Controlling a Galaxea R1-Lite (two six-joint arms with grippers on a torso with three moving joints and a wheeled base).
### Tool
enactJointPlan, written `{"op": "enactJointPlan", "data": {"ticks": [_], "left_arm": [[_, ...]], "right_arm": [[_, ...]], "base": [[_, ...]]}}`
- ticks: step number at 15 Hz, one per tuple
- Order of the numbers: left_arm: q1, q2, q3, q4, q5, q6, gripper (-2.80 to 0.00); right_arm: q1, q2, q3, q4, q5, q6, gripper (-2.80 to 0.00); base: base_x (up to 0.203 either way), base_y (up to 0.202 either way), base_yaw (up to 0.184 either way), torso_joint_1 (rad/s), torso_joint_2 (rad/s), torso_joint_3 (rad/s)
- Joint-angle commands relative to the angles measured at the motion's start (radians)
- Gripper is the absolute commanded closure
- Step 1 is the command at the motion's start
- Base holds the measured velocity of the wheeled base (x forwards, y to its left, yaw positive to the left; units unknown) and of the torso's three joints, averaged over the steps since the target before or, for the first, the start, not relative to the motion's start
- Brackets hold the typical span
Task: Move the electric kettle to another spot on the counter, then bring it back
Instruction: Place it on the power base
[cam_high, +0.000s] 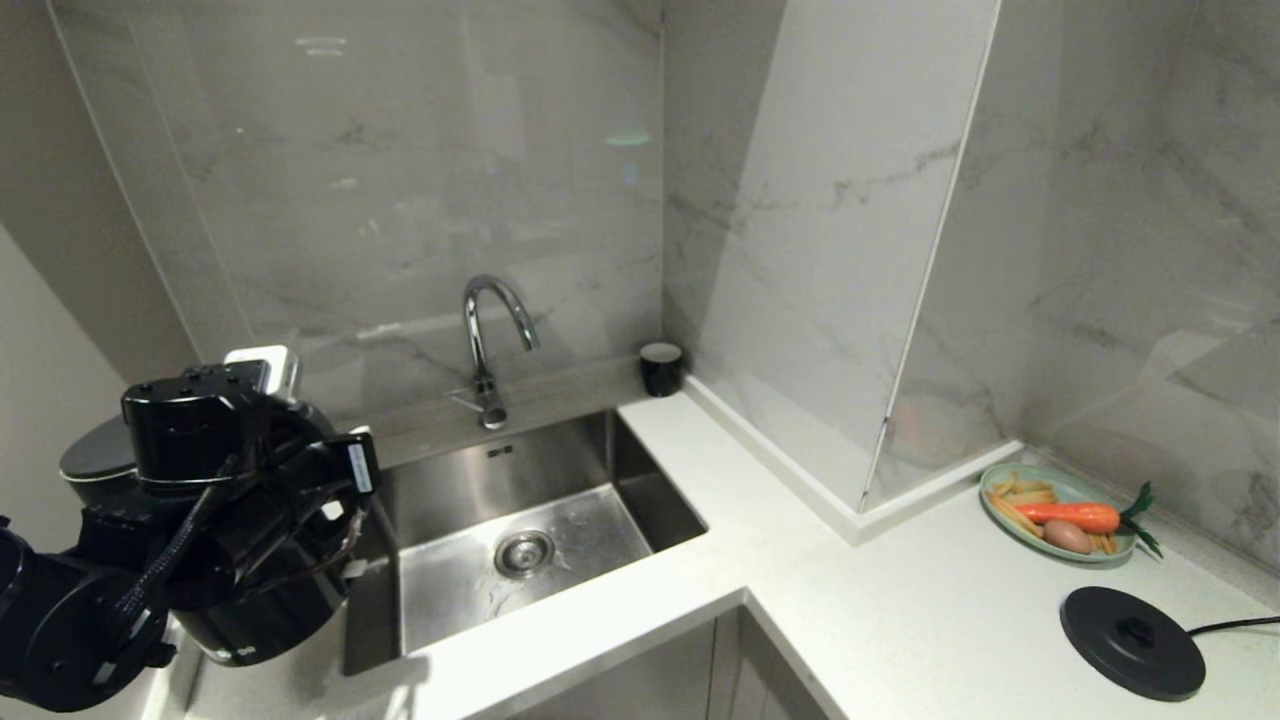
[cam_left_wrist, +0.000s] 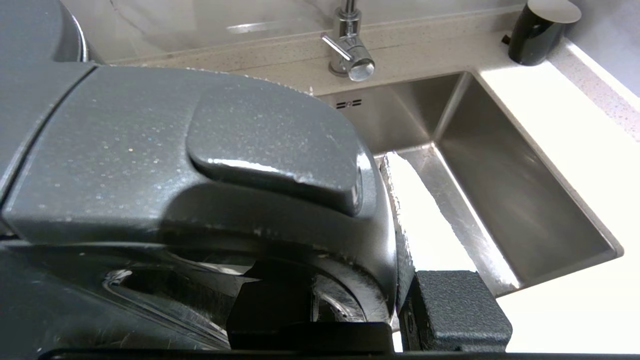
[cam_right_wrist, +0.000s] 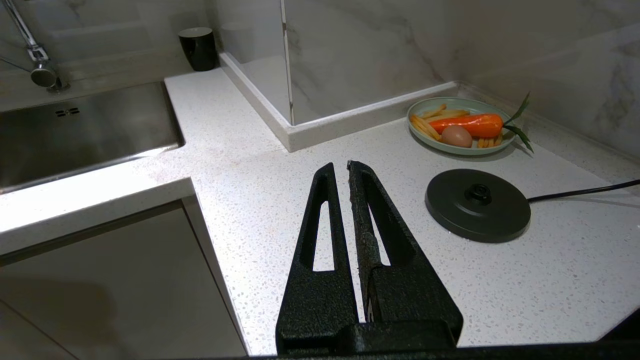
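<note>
One glossy black cylindrical electric kettle (cam_high: 255, 620) sits lower left; your left gripper (cam_left_wrist: 395, 300) clamps its curved handle (cam_left_wrist: 210, 165) between its fingers.

No text seems readable anywhere, on any surface

electric kettle (cam_high: 95, 460): mostly hidden behind left arm, only lid edge and lower body showing | left pincer (cam_left_wrist: 400, 280): one finger visible, the other hidden by the handle | base disc cord (cam_high: 1235, 627): cut off at frame edge

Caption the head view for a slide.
Left tool holds the electric kettle beside the sink, its base bare.
</note>
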Motion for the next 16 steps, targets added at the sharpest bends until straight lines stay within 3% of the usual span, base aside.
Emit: {"op": "enactJointPlan", "data": {"ticks": [1, 16], "left_arm": [[-0.004, -0.004, 0.004, -0.005, 0.002, -0.001, 0.0], [-0.013, -0.011, 0.012, -0.005, 0.002, -0.001, 0.0]], "right_arm": [[0.0, 0.0, 0.0, 0.0, 0.0, 0.0, 0.0], [0.0, 0.0, 0.0, 0.0, 0.0, 0.0, 0.0]], "base": [[0.0, 0.0, 0.0, 0.0, 0.0, 0.0], [0.0, 0.0, 0.0, 0.0, 0.0, 0.0]]}}
